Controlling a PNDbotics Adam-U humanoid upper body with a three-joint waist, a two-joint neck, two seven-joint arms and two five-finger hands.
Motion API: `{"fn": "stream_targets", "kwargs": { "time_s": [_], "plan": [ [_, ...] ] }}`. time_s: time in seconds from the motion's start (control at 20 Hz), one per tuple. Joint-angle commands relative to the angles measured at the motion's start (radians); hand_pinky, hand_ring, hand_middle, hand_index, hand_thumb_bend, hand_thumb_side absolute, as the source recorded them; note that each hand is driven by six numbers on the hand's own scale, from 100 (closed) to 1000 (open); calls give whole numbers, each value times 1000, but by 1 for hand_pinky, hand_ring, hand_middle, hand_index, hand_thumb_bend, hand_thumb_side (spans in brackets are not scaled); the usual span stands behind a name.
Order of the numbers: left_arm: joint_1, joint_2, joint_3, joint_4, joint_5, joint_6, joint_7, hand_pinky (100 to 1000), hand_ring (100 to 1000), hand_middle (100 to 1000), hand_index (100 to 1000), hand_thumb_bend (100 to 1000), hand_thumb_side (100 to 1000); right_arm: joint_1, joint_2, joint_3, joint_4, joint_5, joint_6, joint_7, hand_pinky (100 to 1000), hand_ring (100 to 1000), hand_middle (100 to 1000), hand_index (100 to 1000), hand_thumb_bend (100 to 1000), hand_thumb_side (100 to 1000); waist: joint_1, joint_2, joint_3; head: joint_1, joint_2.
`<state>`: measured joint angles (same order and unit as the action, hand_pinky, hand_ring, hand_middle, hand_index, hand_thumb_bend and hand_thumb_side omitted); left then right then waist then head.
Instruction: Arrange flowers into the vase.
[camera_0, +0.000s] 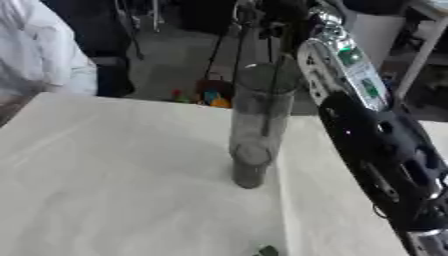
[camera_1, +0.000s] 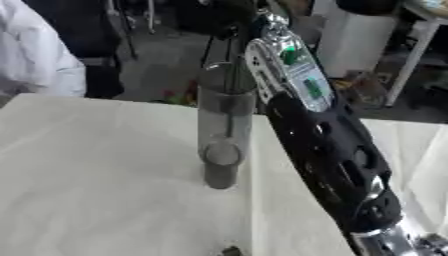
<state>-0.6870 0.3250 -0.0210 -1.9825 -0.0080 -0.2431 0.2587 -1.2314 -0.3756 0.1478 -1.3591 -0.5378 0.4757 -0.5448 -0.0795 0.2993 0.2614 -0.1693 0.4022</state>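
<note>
White table (camera_0: 114, 175), vase (camera_0: 256, 125) near its middle.

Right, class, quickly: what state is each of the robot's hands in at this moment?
Left hand: not in view.
Right hand: raised above the vase, blurred against the dark background; it is closed.

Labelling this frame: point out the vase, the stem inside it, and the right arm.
vase (camera_0: 254, 150): left eye view, on its clear glass wall.
stem (camera_0: 269, 107): left eye view, on the dark stalk inside the vase.
right arm (camera_1: 328, 150): right eye view, on the black forearm shell.
</note>
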Motion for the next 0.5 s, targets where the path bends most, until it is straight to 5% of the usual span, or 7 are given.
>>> {"fn": "stream_targets", "kwargs": {
  "time_s": [0.05,0.35,0.4,0.5],
  "plan": [
    [-17,5,-3,-18,4,-1,-3,902,996,912,1000,167,1000,-17,-12,-12,-7,-3,-2,-5,468,409,100,100,428,166,11,-17,1,1,-12],
    [-20,4,-3,-18,5,-1,-4,902,996,911,1000,167,1000,-13,-12,-9,-8,-9,-2,-11,494,414,100,100,405,222,11,-16,-1,2,-12],
    [-20,4,-4,-18,6,-1,-5,902,996,910,1000,168,1000,-13,-12,-8,-8,-8,-2,-11,503,414,100,100,436,329,10,-16,-1,2,-13],
    [-21,3,-4,-18,6,-1,-5,902,996,910,1000,168,1000,-11,-14,-4,-11,2,-7,-3,506,417,100,100,474,377,10,-16,-4,3,-15]
  ]
}}
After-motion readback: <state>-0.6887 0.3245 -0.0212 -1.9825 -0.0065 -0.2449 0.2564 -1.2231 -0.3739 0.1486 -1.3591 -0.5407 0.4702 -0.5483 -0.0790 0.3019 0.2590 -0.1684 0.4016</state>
